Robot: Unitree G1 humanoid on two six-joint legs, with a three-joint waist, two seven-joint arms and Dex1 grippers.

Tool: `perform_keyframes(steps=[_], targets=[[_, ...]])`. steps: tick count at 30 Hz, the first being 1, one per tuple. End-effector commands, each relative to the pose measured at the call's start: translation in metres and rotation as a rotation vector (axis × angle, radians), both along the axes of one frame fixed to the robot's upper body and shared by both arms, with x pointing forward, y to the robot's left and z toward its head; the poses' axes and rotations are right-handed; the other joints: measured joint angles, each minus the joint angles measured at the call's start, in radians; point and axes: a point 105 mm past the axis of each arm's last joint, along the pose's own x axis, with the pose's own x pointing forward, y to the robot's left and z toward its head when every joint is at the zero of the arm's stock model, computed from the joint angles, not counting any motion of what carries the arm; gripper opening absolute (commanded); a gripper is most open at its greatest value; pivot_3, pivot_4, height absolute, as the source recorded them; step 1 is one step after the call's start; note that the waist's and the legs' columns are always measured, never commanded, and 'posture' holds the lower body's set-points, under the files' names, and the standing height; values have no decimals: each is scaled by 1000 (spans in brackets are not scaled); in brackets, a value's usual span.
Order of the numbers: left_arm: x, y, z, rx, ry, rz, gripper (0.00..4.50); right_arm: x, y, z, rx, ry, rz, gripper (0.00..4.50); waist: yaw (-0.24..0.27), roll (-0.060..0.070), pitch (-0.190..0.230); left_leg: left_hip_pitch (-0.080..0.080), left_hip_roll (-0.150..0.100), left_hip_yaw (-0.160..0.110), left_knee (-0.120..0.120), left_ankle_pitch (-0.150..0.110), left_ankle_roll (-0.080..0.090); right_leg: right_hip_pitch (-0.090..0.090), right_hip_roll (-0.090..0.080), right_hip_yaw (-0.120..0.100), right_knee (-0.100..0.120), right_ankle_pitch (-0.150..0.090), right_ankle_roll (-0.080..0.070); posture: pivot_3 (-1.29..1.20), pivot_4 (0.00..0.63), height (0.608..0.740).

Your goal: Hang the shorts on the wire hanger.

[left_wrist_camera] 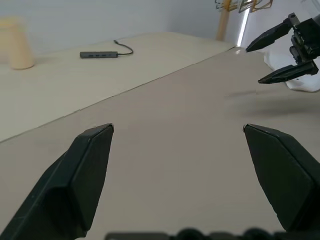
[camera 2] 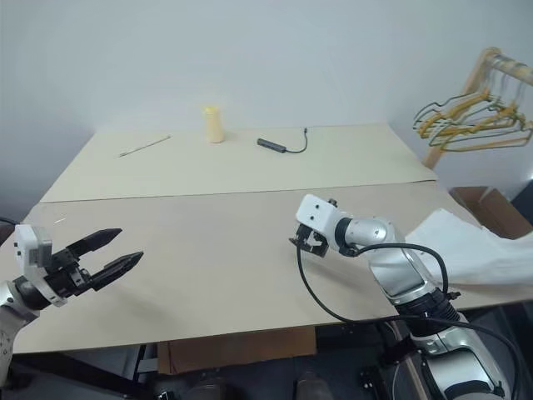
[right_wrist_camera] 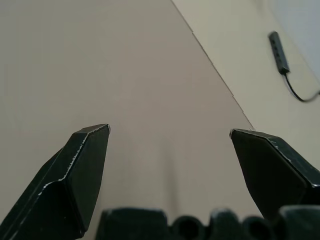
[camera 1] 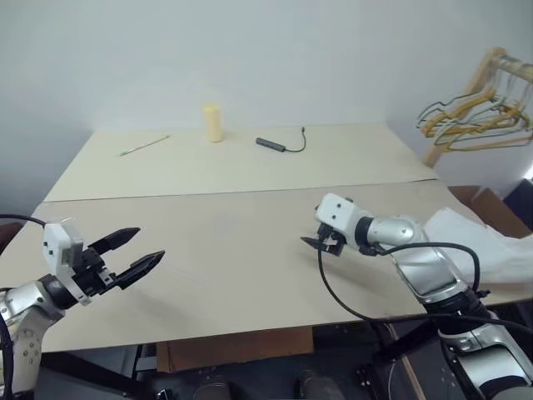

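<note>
Shorts point(camera 2: 466, 250) lie crumpled at the worktop's point(camera 1: 233, 242) right edge, behind the right gripper point(camera 1: 321, 243), and look light, limp and prone to sag; the gathered waistband, not discernible here, seems the firmest hold. Both jaws stand apart, empty; the left gripper point(camera 1: 137, 252) hovers well away.

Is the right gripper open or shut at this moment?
Open. The right gripper shows its two black fingers wide apart with bare table between them, holding nothing.
</note>
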Motion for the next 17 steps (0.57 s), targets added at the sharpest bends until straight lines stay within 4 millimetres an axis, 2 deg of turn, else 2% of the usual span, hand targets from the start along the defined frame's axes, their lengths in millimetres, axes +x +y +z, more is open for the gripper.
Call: perform_keyframes(steps=[1, 8, 17], targets=[[-1, -9, 11, 19, -56, -12, 4500, 4, 7, 10, -25, -60, 32, 4477, 23, 0, 0, 0, 0, 1, 0, 0, 0, 0, 0, 0, 0, 0, 0, 138, 0, 740], [1, -13, 13, 25, -70, -3, 4500, 8, 12, 7, -46, -65, 48, 4477, 64, 0, 0, -1, 0, 2, 0, 0, 0, -1, 0, 0, -1, 0, 0, 155, 0, 740], [2, -20, 10, 24, -60, -17, 4500, 11, 11, 4, -55, -72, 34, 4477, 70, 0, 0, -2, 0, 2, 0, 0, 0, -1, 0, 0, -1, -2, -3, 153, 0, 740]])
